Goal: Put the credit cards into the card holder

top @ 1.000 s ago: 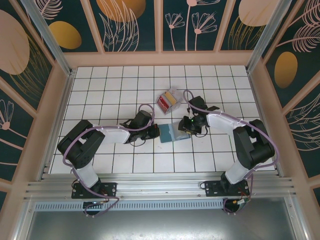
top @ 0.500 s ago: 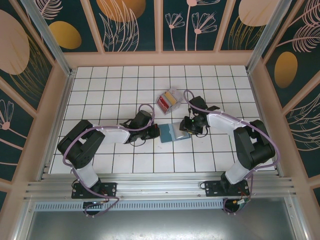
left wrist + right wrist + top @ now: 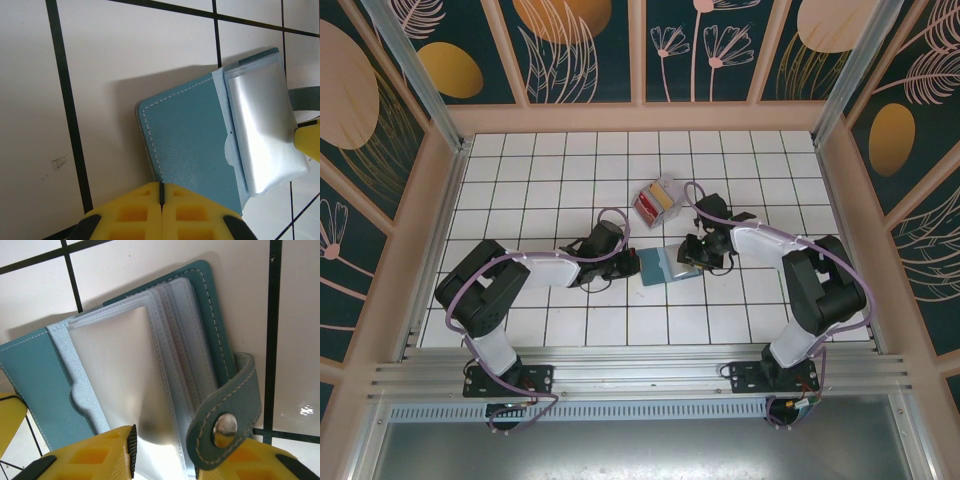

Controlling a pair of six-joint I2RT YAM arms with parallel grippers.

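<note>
Nearest the arm bases, the white tiled bench (image 3: 520, 180) carries the work at its centre. The left gripper (image 3: 623, 265) lies low over the tiles just beside the left edge of the card holder (image 3: 663, 266). In the left wrist view its yellow fingers (image 3: 130, 215) are pressed together with no gap, tips at the edge of the teal cover (image 3: 190, 140); contact with the cover cannot be confirmed.

The card holder lies open and flat on the bench, stitched cover to the left, clear pocket pages (image 3: 262, 135) fanned to the right.

The right gripper (image 3: 692, 255) sits at the holder's right edge. In the right wrist view its fingers (image 3: 95, 457) stand apart, with the edge of the pocket pages (image 3: 135, 385) and the teal strap (image 3: 227, 410) with its metal snap lying between them. Whether they are pinching the pages cannot be told.

Farther back, apart from the holder, stands a clear plastic box (image 3: 660, 190). The credit cards (image 3: 651, 205), red and yellow, are inside it, on edge and close together
</note>
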